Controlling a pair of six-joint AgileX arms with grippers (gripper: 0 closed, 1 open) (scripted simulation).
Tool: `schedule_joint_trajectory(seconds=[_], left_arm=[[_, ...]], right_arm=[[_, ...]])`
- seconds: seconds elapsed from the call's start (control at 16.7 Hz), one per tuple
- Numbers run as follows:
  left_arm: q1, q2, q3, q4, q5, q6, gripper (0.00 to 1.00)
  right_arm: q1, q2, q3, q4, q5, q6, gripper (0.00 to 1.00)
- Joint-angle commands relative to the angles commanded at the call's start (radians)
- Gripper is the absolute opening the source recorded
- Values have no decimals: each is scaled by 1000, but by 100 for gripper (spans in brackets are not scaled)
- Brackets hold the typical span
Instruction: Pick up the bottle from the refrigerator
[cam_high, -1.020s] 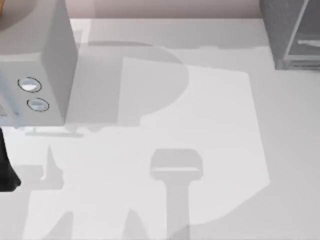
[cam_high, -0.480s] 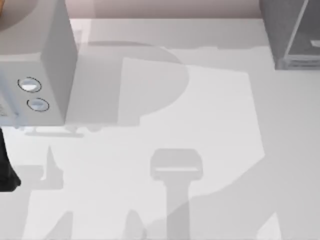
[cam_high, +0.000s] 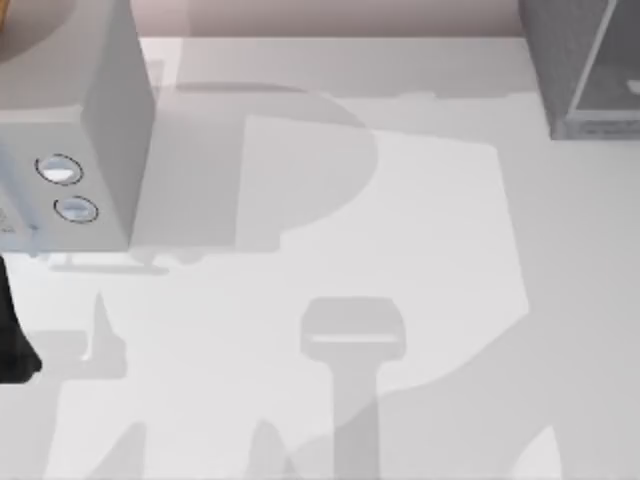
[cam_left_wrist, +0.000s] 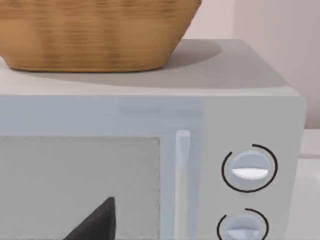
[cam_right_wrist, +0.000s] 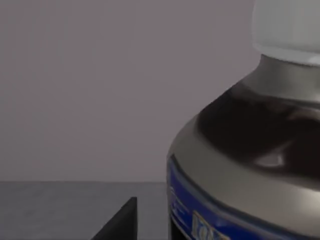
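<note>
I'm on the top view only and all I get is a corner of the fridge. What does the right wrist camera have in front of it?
Observer: The bottle, very close to the camera.
Operator: Upright?
Observer: Yes, upright, with a pale cap on top and a blue label low on its dark body.
Operator: And the other side?
Observer: The left arm sits before the microwave. Its wrist view shows a basket resting on top of it.
</note>
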Motion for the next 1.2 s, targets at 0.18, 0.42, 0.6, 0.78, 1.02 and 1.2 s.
schedule_joint_trajectory(seconds=[0.18,0.42,0.6,0.78,1.02,1.2], left_arm=[[0,0,0,0,0,0,100],[0,0,0,0,0,0,100],[0,0,0,0,0,0,100],[0,0,0,0,0,0,100],[0,0,0,0,0,0,100],[0,0,0,0,0,0,100]], right_arm=[[0,0,0,0,0,0,47],[0,0,0,0,0,0,17],[0,0,0,0,0,0,0],[0,0,0,0,0,0,0],[0,0,0,0,0,0,0],[-3,-13,4,-17,0,2,0]])
